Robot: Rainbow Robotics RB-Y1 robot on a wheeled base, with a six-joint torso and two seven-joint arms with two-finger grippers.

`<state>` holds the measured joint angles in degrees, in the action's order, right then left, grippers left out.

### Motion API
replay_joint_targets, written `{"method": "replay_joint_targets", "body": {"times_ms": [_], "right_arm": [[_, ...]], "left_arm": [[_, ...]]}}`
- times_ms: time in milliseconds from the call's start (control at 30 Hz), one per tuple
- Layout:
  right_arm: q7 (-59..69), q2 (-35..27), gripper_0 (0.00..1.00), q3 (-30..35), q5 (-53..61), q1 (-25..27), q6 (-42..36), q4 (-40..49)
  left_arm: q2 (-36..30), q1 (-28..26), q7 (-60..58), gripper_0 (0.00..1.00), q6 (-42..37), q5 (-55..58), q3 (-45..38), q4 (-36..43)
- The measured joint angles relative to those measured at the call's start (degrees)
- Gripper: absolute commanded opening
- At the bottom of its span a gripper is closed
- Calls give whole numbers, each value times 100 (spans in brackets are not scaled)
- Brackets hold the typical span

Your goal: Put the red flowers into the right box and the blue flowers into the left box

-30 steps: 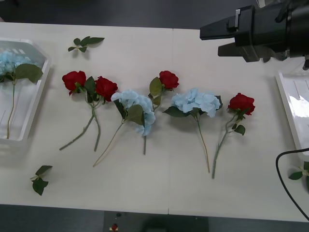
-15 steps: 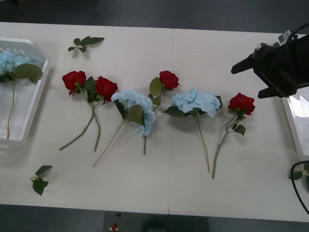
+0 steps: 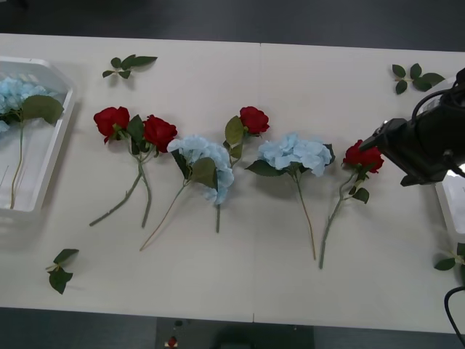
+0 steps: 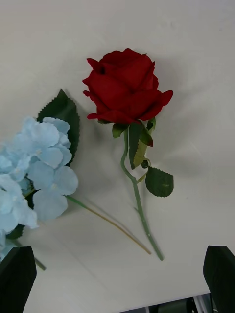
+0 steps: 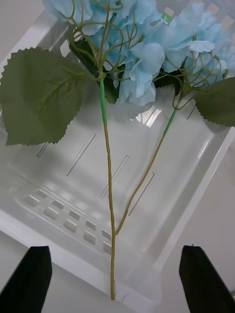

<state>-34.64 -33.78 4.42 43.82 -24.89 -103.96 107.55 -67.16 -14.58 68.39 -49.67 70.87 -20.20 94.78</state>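
Red flower on the far right: how to pick it up well

Red flowers are the job for the right gripper. It hangs over the table, at the 3 o'clock side of the front view. Its black fingers are wide apart and hold nothing. Right under it lies the nearest red rose, just at 9 o'clock from the gripper in the front view, with its thin stem running away toward 7 o'clock.

A good grab would be on the stem, a little below the bud, not on the soft petals. A blue flower lies just beside the rose, at its 9 o'clock, and its own stem comes close to the rose's stem. So I think the fingers should come down on the rose side and stay off the blue one.

The right box sits close by, at 5 o'clock from the gripper. Three more red roses wait farther toward 9 o'clock.

The left gripper is open over the left box, where blue flowers already lie.
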Motion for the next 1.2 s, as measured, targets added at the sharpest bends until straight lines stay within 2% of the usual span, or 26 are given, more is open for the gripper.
{"method": "replay_joint_targets", "body": {"times_ms": [167,333,433,567,700,833,967,1200], "right_arm": [[-1,0,100,-696,-390,-1,588,-483],[-6,0,100,-1107,-704,-1,1065,-842],[-36,6,100,-1211,-904,-1,1213,-1023],[-421,60,100,-1208,-1134,-1,1352,-1230],[-1165,228,100,-1114,-1249,-1,1406,-1407],[-1172,367,100,-1091,-1351,-1,1570,-1554],[-1295,494,100,-1098,-1409,-1,1662,-1692],[-1320,539,100,-1518,-1582,-1,2092,-1975]], "left_arm": [[0,0,39,100,23,127,-102,286],[0,28,36,100,23,274,-277,811],[-1,217,-83,100,-90,332,-238,1007],[-2,679,-881,100,-495,318,13,1237],[-3,1199,-1322,100,-637,246,540,1355],[-2,1642,-1588,100,-637,-25,1211,1356],[63,2047,-2329,100,-638,-458,1946,1321],[472,2976,-3080,100,-638,-1469,3328,820]]}}
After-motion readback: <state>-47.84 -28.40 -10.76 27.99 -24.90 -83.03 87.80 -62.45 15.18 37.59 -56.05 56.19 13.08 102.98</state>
